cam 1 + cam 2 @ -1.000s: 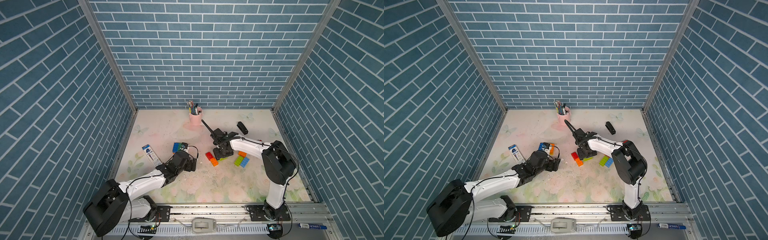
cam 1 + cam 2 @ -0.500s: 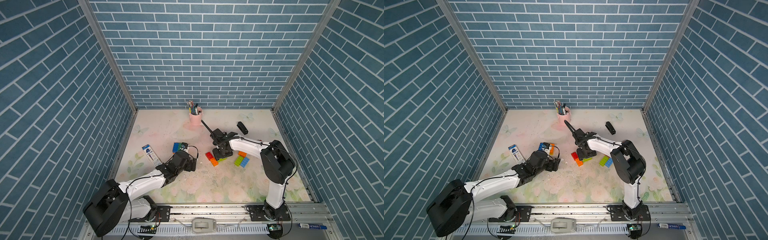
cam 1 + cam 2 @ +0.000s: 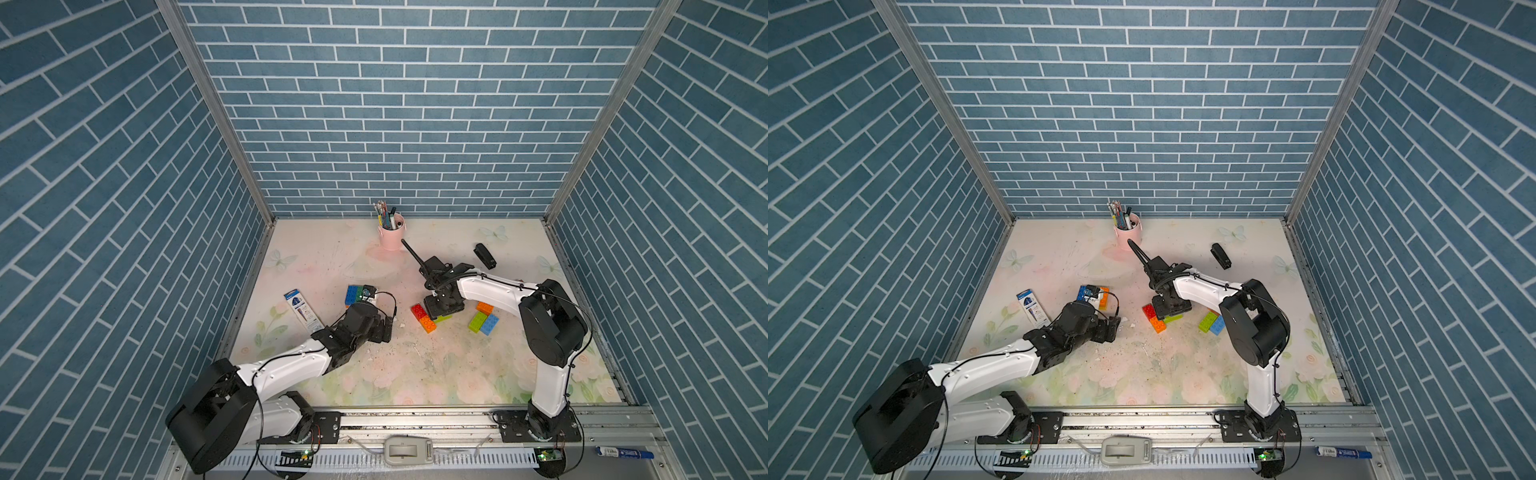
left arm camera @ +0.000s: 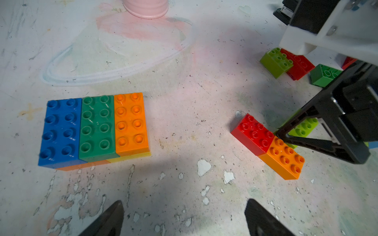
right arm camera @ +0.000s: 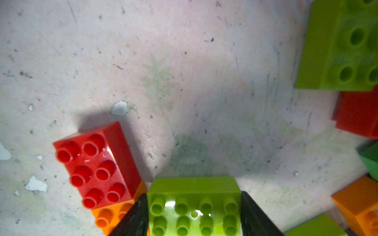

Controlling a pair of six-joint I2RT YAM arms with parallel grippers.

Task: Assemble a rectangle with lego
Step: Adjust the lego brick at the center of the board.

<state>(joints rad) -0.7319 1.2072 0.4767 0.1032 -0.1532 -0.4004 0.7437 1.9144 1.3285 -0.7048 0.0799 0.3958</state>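
Floral tabletop [image 3: 415, 374]: right arm [image 3: 490, 291] bent downward, jaws gripping lime brick [image 5: 194, 204].

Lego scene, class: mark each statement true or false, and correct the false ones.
1. The right gripper is clamped on a lime brick. True.
2. The left gripper holds a brick. False: it is open and empty.
3. The green brick lies between the blue brick and an orange brick, touching both. True.
4. The red brick nearest the right gripper touches no other brick. False: it abuts a loose orange brick end to end.
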